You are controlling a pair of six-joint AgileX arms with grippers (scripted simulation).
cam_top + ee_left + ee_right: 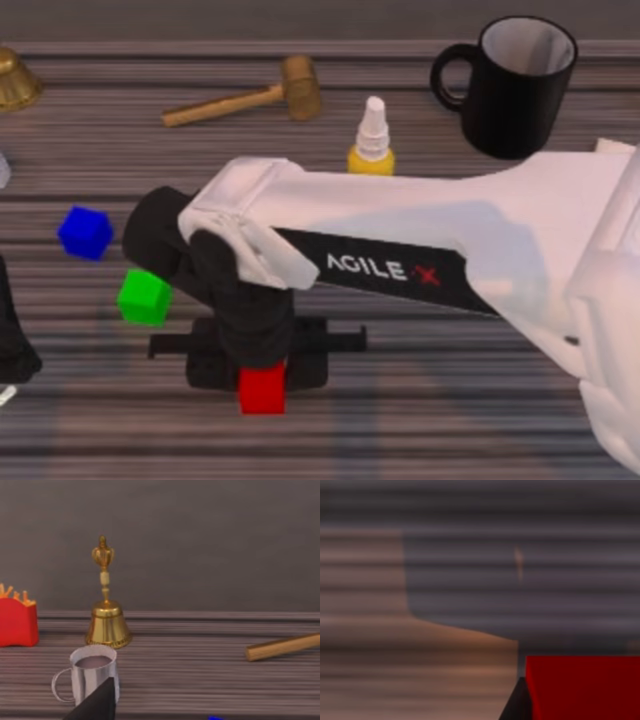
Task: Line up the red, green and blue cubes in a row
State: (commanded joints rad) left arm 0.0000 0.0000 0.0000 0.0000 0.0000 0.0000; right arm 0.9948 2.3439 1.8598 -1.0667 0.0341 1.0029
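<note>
My right gripper sits over the near middle of the table, reaching in from the top view's right, and the red cube is right at its fingertips, poking out from under the wrist. In the right wrist view that cube fills the corner with a dark finger edge pressed along its side, so I judge I'm clamped on it, though I can't make out whether it rests on the table or hangs just above.

The relation that matters is the line. The green cube lies up and to the left of my gripper, near but apart, and the blue cube sits farther along that same slant. Blue and green already set a diagonal, and red is roughly on its extension toward me, so the row looks nearly made. Any correction is mine to make, since my right arm is the nearer one.

My left gripper is parked at the left edge; I can't tell how its fingers stand.
</note>
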